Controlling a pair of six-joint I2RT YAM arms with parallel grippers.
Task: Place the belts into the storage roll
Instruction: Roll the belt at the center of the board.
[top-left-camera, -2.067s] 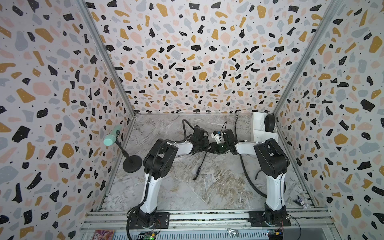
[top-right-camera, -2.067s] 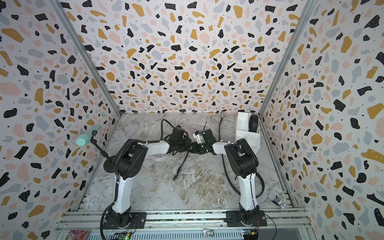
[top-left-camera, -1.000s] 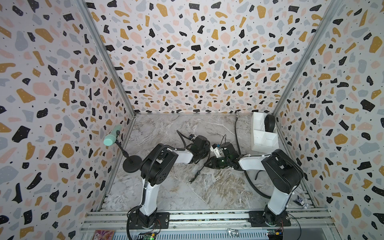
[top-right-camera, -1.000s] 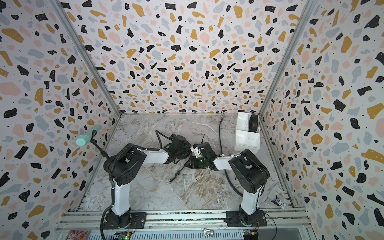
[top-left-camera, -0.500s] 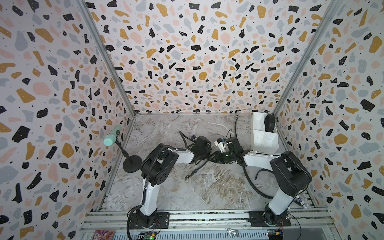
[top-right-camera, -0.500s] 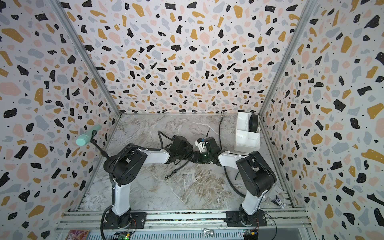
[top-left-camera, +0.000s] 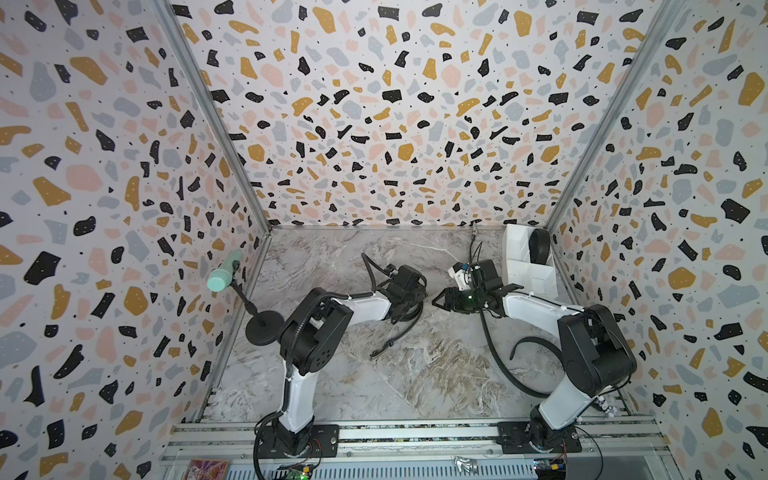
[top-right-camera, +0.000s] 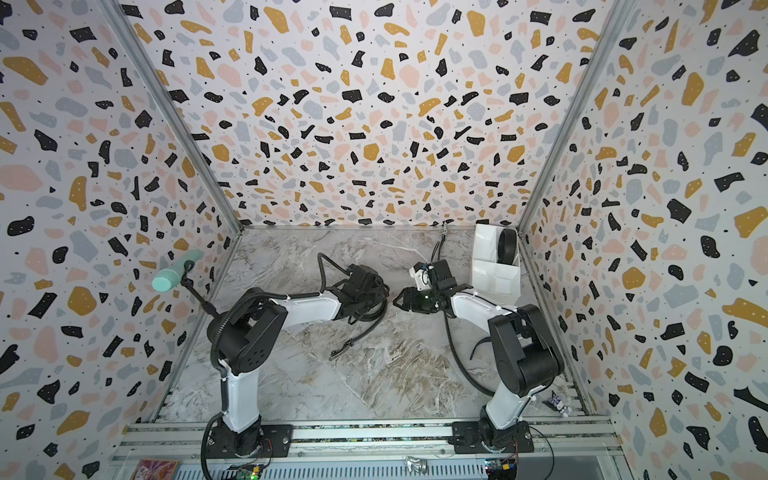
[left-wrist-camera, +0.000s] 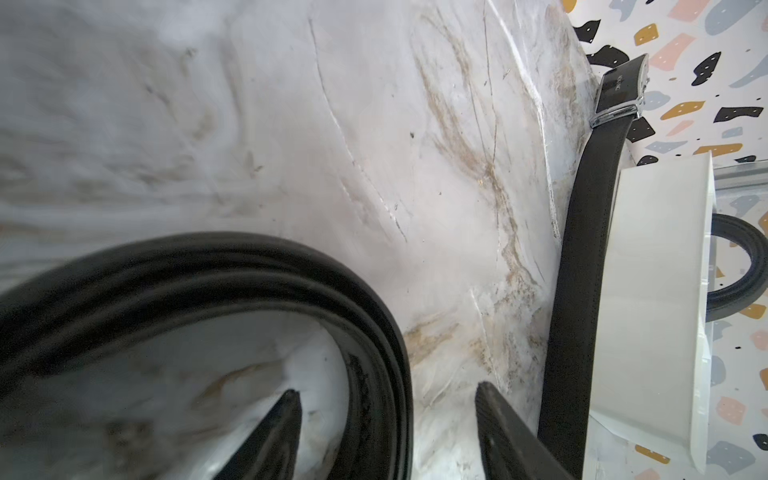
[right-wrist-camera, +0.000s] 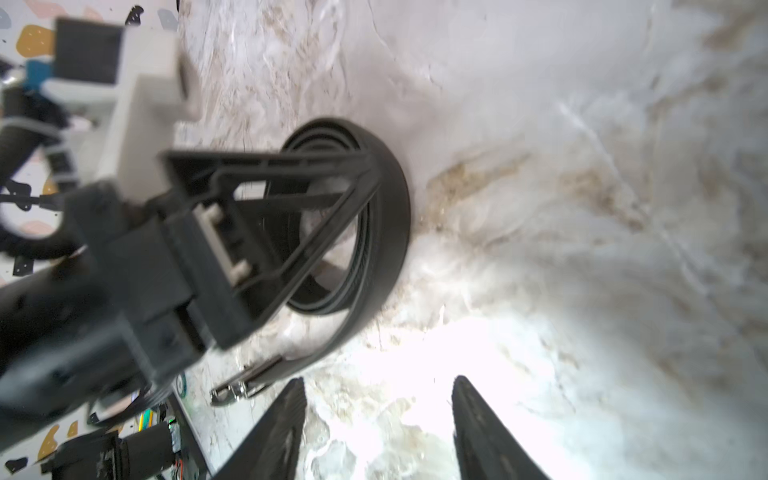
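Table (top-left-camera: 415, 374): marble top with one belt job half done on it, two belts not yet stored.
White box (top-left-camera: 536, 282): sits in the far corner on the right arm's side. A stored belt (top-left-camera: 539, 246) stands coiled in its far cell, and the nearer cells look empty.
Left gripper (left-wrist-camera: 386, 395): its jaws have just spread apart. They now straddle the coil's band without pinching it, though blur hides whether a finger still brushes it.
Right gripper (right-wrist-camera: 378, 386): it has also just let go and drawn back toward the box. Its jaws are apart with nothing between them.
Rolled belt (right-wrist-camera: 390, 232): released, on edge mid-table, well apart from the box. The roll is unfinished and needs its loose tail wound in before it is carried over.
Straight belt (left-wrist-camera: 582, 249): lies unrolled along the box wall.
Silver buckle (right-wrist-camera: 239, 384): the rolled belt's loose tail, trailing toward the front.
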